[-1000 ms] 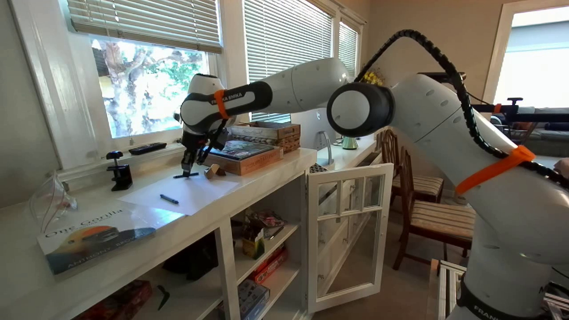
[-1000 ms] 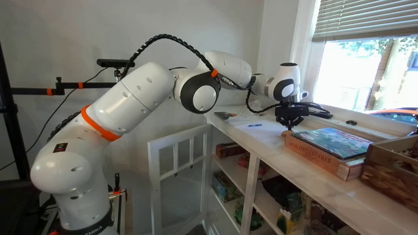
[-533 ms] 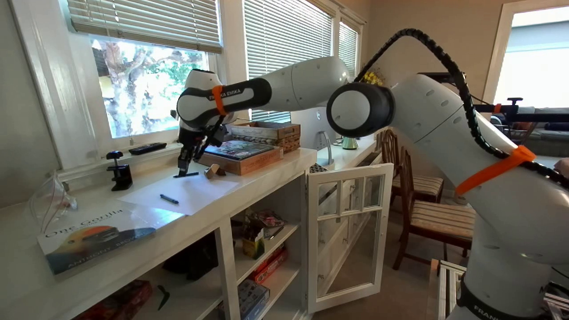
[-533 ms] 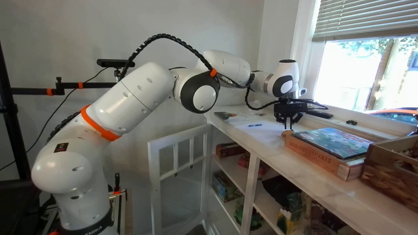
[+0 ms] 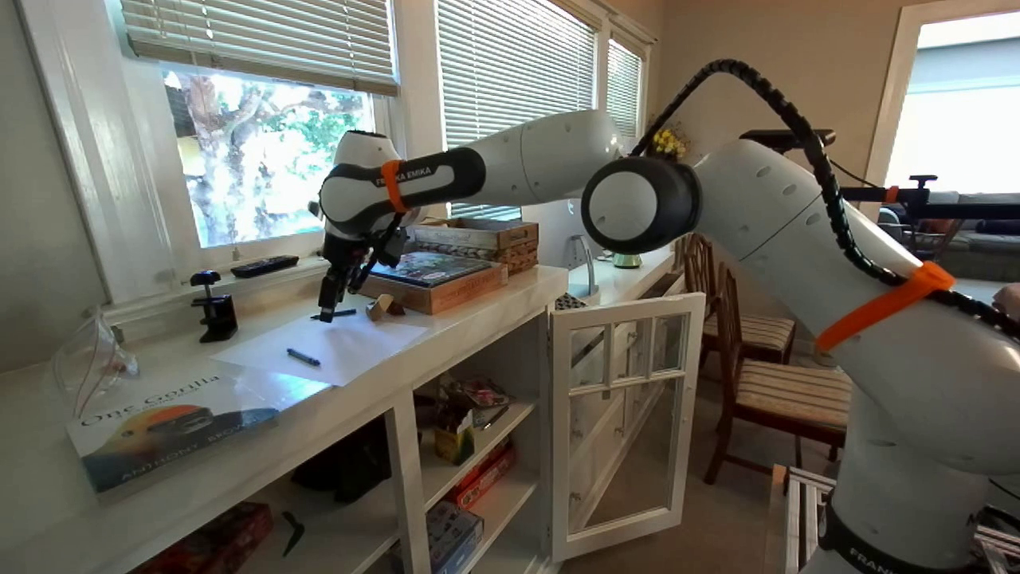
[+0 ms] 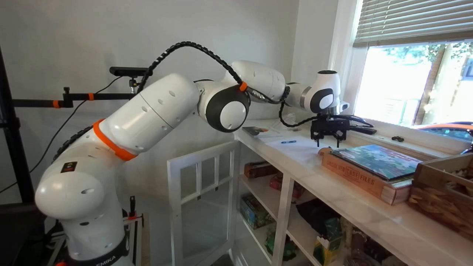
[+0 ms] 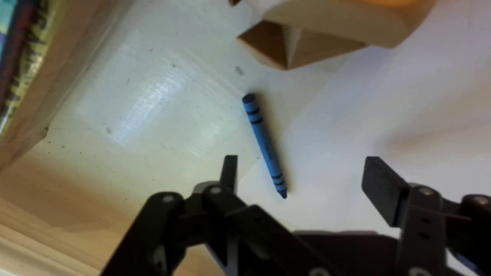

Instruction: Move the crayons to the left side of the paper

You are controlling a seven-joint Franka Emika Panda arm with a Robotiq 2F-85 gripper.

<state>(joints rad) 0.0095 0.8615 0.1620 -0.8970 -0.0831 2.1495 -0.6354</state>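
Lying across the edge of the white paper (image 5: pixel 358 351) is a blue crayon (image 7: pixel 264 142), its tip over the sheet and its blunt end on the bare counter. In an exterior view this crayon (image 5: pixel 345 312) is partly behind the fingers. A second dark blue crayon (image 5: pixel 303 357) rests flat on the paper, seen in both exterior views (image 6: pixel 288 142). My gripper (image 7: pixel 301 166) stands wide open just above the nearer crayon, whose pointed end shows between the fingertips, closer to the left one. Nothing is held. In an exterior view the spread gripper (image 6: pixel 327 145) hangs low over the counter.
A brown folded piece (image 7: pixel 330 34) stands close beside the crayon. Next to it is a wooden-coloured game box (image 6: pixel 358 177) with a printed cover on top. A black clamp (image 5: pixel 215 315), a clear bag (image 5: pixel 96 359) and a gorilla book (image 5: pixel 175 422) are farther along the counter.
The gripper went from shut, through slightly parted, to wide open. It rose a little and came down again. Both crayons look unmoved.
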